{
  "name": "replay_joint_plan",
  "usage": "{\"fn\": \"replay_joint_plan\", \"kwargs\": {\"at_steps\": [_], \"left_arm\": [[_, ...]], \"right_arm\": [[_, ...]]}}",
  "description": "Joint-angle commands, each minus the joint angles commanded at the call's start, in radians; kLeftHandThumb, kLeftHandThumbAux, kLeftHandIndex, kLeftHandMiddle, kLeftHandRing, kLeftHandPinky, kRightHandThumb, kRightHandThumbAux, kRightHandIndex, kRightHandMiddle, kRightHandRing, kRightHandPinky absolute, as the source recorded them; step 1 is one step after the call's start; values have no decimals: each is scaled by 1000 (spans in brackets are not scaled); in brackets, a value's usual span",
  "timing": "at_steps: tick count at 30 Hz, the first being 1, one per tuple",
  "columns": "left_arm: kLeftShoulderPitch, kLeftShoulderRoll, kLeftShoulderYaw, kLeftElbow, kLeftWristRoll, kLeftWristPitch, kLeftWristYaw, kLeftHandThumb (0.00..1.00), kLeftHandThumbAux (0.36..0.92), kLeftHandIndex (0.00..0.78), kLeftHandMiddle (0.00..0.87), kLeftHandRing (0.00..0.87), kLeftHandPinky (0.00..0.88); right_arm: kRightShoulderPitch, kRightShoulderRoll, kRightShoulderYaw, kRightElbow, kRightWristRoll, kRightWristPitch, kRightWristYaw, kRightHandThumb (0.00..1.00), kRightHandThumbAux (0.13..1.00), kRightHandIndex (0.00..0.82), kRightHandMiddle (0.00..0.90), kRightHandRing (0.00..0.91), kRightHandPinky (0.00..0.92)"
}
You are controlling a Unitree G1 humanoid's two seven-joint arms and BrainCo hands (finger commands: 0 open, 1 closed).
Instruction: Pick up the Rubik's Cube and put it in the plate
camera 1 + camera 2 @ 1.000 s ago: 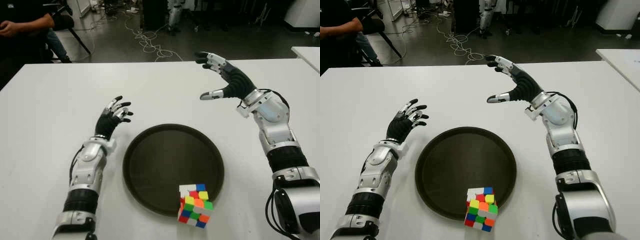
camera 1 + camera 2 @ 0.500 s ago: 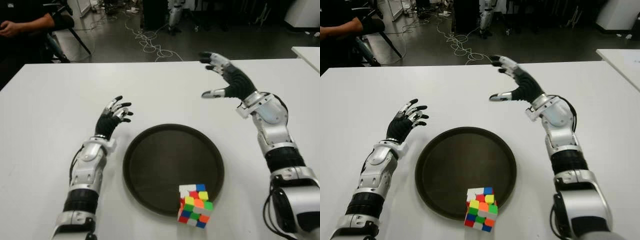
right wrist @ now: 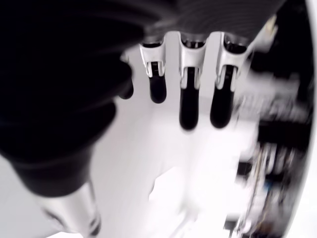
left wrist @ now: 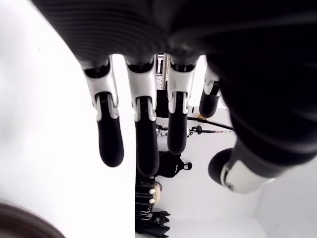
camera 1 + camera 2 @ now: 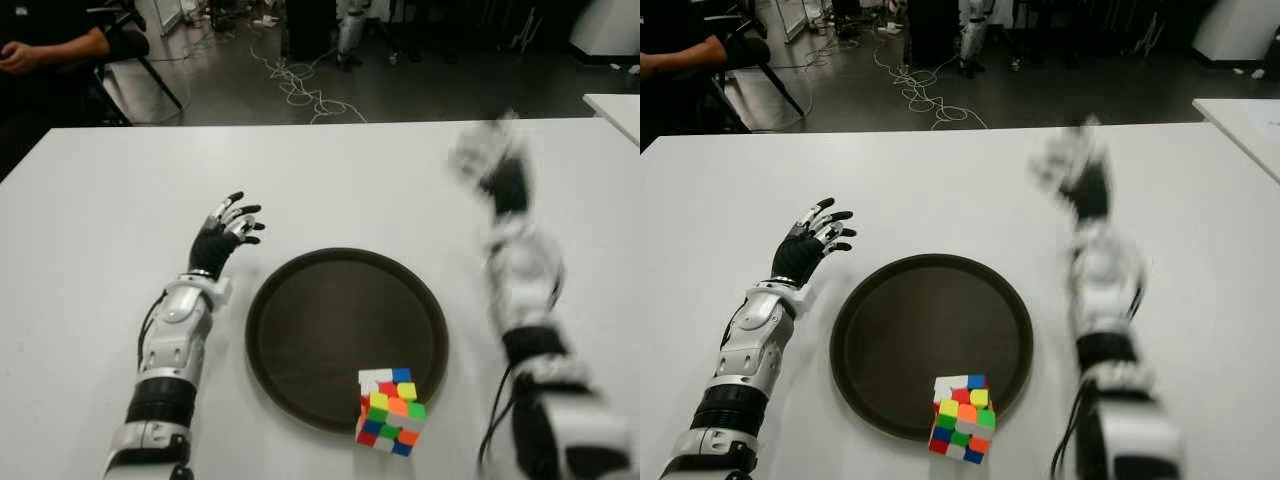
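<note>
At the far left edge of the eye views, beyond the table's far corner, a seated person [image 5: 45,50] shows only as a dark sleeve and a forearm beside a chair. The white table [image 5: 90,220] fills most of the scene, and on its left part the left hand [image 5: 222,238] is held palm sideways with its forearm stretched along the table toward the robot, just left of the plate and apart from its rim. Its own wrist view shows the fingers [image 4: 110,136] extended and slightly spread, with white tabletop and the room beyond behind them and nothing held. In the middle sits the round dark plate [image 5: 300,330], its inside bare. The Rubik's Cube [image 5: 389,411] stands at the plate's near right edge, overlapping the rim; whether it sits partly on the rim or only against it cannot be told, but most of it shows inside the plate's outline rather than over the white table, and neither hand touches it. To the right, the right hand [image 5: 487,152] is raised over the table beyond the plate's far right side, well away from the cube, and is smeared by motion blur in both eye views, as is the whole forearm below it. Its wrist view shows the fingers [image 3: 190,99] straight and apart, with the blurred room behind them and nothing between them. Behind the table, tangled cables [image 5: 300,85] lie on the dark floor.
</note>
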Motion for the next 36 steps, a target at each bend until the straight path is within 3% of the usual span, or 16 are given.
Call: {"fn": "replay_joint_plan", "kwargs": {"at_steps": [2,5,7,19,36], "left_arm": [[0,0,-1,4,2,-6,1,655,658,104,262,350,415],[2,-2,-3,5,7,-16,3,654,656,106,264,354,415],[1,-2,-3,5,8,-19,5,653,652,108,266,354,414],[0,-1,1,9,16,-31,12,644,638,127,266,335,408],[6,0,6,5,10,-26,6,640,641,129,265,351,414]], "right_arm": [[-2,-1,7,-1,-9,37,-7,179,819,188,275,303,360],[-71,1,22,25,-30,111,-28,187,823,186,275,300,351],[-85,2,27,24,-37,126,-35,181,821,181,273,296,347],[-70,-25,76,82,-139,-47,-97,62,792,165,258,286,328],[-69,-41,80,81,-151,-82,-123,54,798,152,248,290,342]]}}
